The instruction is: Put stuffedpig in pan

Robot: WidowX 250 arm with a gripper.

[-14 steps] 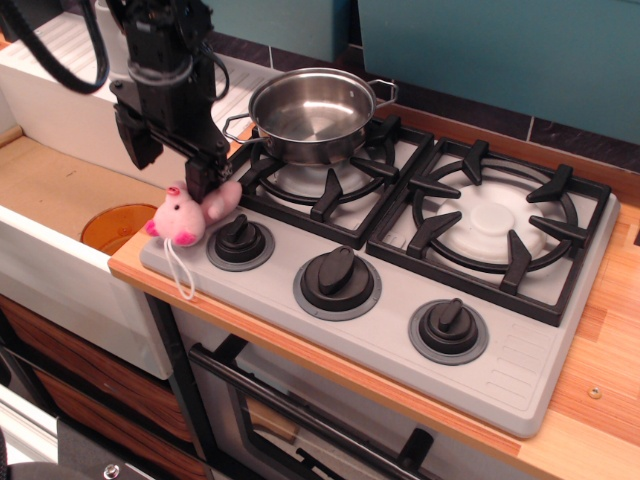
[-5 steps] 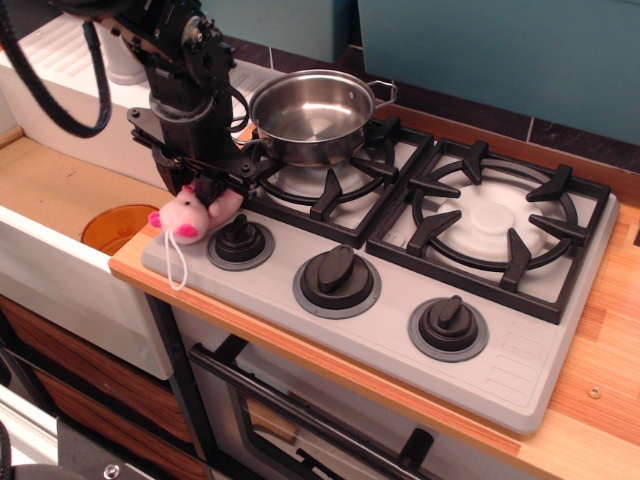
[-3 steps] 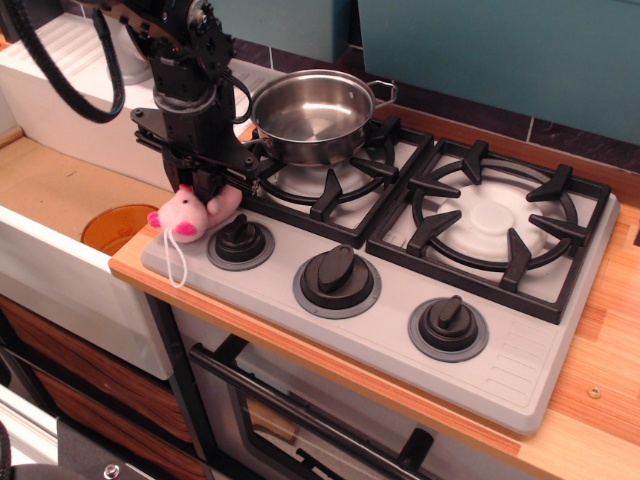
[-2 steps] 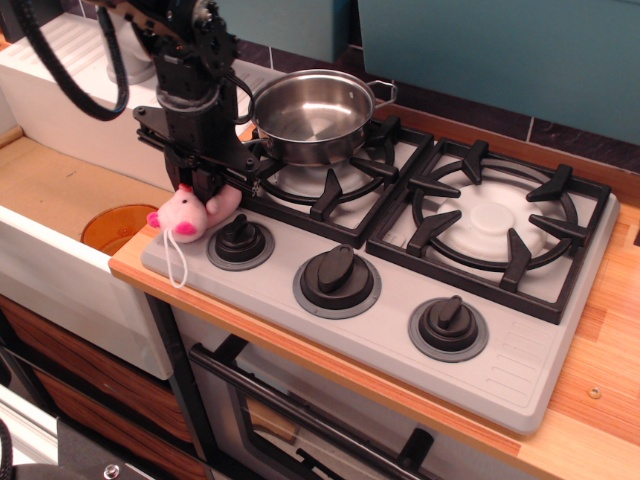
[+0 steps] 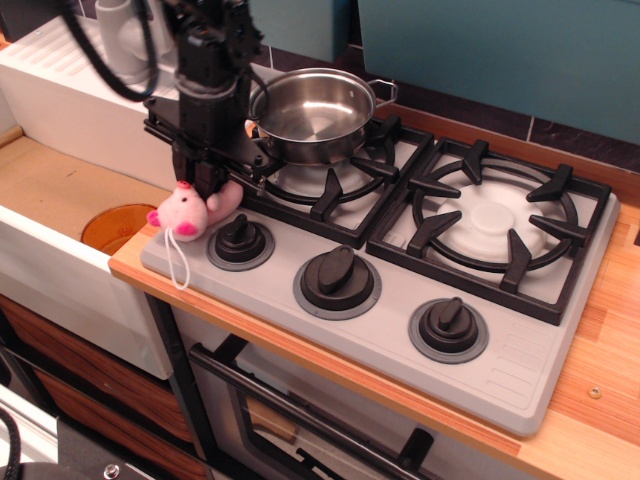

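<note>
Over stuffedpig (image 5: 190, 210), hand (image 5: 205, 190) more upright.

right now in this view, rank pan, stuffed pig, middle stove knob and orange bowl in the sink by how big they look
1. pan, clearly largest
2. middle stove knob with its ring
3. orange bowl and stuffed pig: too close to rank; the counter edge hides part of the bowl

Black boxy arm (image 5: 208, 90), looping cables (image 5: 105, 75)

Pale-pink stuffedpig (image 5: 188, 212); shiny steel pan (image 5: 312, 112); black tool (image 5: 203, 186).
</note>
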